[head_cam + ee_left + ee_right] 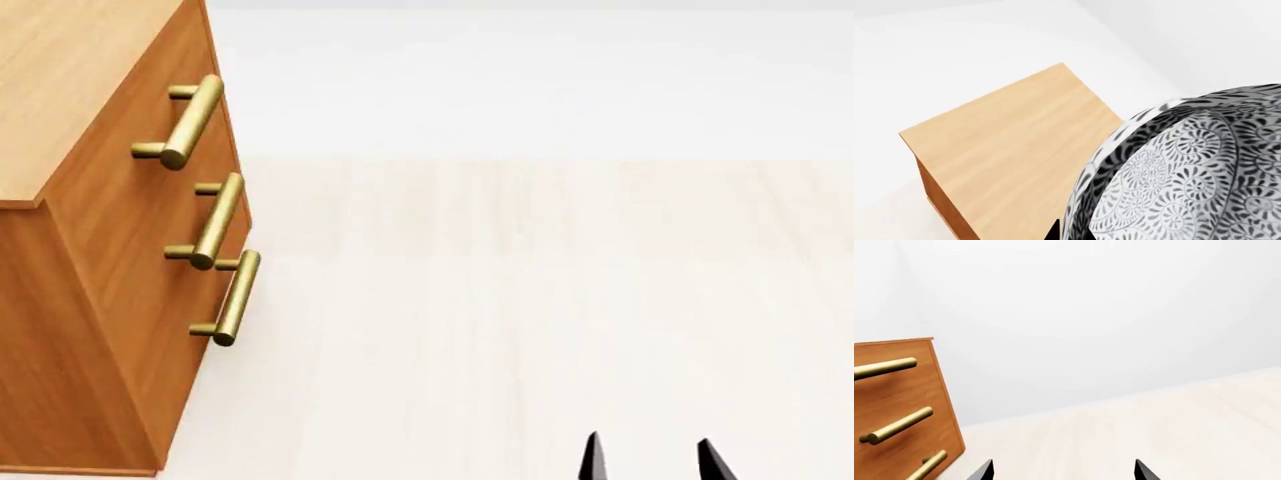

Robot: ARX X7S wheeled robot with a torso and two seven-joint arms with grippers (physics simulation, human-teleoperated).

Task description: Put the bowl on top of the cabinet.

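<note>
bowl (1187,175): up in the air and filling a big chunk of the left wrist view, patterned inside facing the camera. It sits just past the near edge of the cabinet top as that camera sees it. It doesn't show in the head view at all.

cabinet (127,250): standing on the pale floor (534,330) at the robot's left, three brass handles (214,220) down the front. The lighter top (1007,150) is bare wherever the left wrist view shows it.

left gripper (1069,234): only a sliver of dark fingers pokes out by the bowl's lower edge. Looks like it's carrying the bowl, but honestly I cannot tell how the fingers sit on it; the grip itself is hidden.

right gripper (650,462): fingers spread apart, nothing between them, low over the floor and well apart from the cabinet. The right wrist view shows the same: two tips with bare floor between.

done so far: I'd say pickup and lift are finished, since the bowl is off the ground and above cabinet-top level.

left to do: carry it over the top, lower it till it rests there, let go, pull the arm away.

rough progress: a bit past halfway, my guess.

watch out: the bowl looks tilted, so it should be levelled before release or it might roll off.
</note>
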